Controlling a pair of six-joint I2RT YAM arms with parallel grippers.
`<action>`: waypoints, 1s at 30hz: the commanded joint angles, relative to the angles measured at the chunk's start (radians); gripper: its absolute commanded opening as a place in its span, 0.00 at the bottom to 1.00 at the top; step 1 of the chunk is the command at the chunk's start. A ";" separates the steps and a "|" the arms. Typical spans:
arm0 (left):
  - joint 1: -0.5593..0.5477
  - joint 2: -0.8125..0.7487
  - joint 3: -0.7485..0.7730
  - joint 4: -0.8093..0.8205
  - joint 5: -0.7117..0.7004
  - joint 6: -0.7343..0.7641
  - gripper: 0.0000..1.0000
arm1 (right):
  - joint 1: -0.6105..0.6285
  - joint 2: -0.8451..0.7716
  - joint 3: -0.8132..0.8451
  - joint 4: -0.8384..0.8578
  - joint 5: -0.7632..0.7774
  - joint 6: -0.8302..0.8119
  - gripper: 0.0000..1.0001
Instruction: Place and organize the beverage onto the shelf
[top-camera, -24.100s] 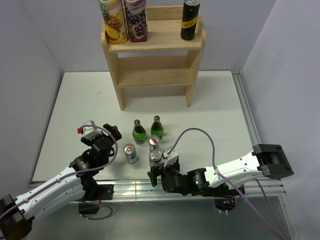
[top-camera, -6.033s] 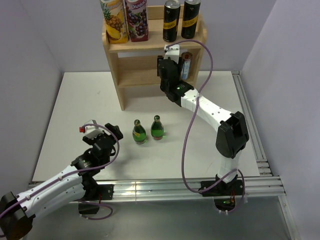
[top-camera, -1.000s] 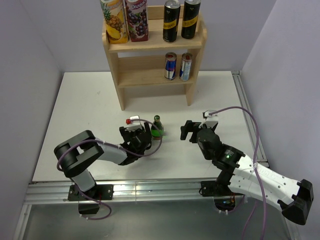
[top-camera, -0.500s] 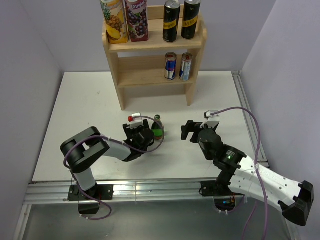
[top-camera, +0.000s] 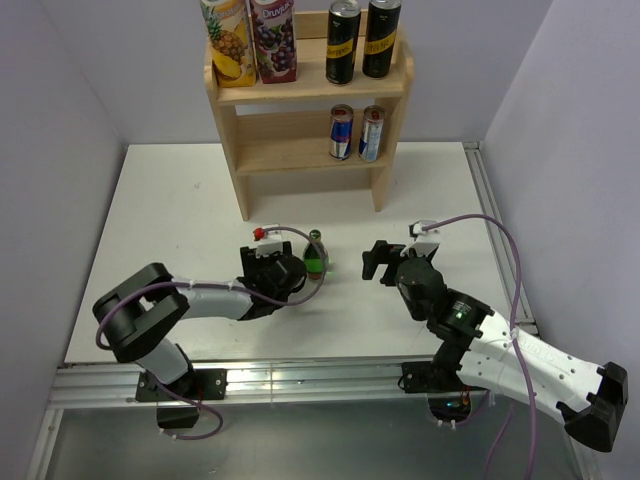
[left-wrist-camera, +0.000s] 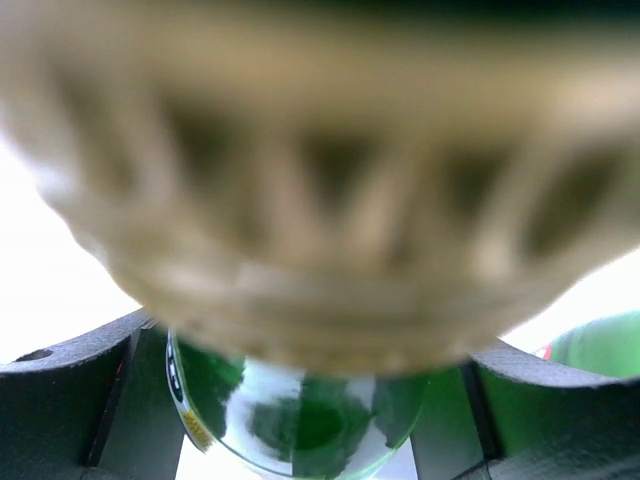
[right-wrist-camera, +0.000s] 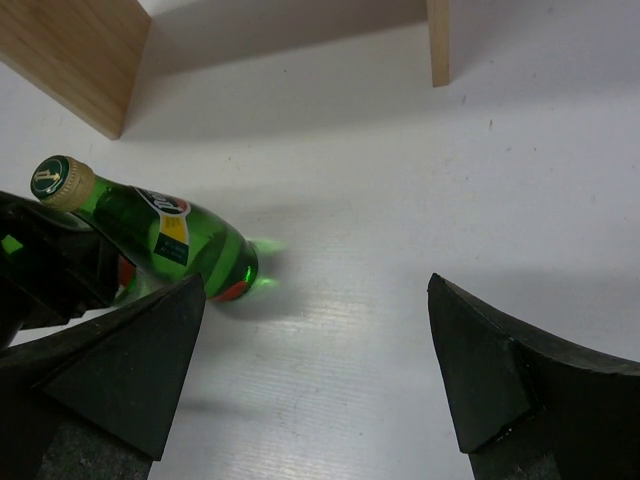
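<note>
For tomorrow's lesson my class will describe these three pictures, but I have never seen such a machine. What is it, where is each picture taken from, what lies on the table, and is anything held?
These are two robot arms bolted at the table's near edge, each ending in a two-finger gripper. One picture looks down from above and behind them; the other two come from cameras on the wrists. The left gripper is shut on a green bottle, whose cap fills its wrist view as a blur. The right gripper is open and empty. A second green bottle stands free on the white table. The wooden shelf carries two juice cartons, two black cans and two slim cans.
</note>
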 joint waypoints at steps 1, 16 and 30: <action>0.001 -0.125 0.092 -0.059 -0.026 0.056 0.00 | 0.005 -0.011 -0.007 0.019 0.010 0.005 0.99; 0.096 -0.280 0.347 -0.101 0.133 0.282 0.00 | 0.008 -0.012 -0.011 0.025 0.017 0.008 0.99; 0.251 -0.168 0.684 -0.146 0.253 0.415 0.00 | 0.007 -0.031 -0.045 0.043 0.013 0.021 0.99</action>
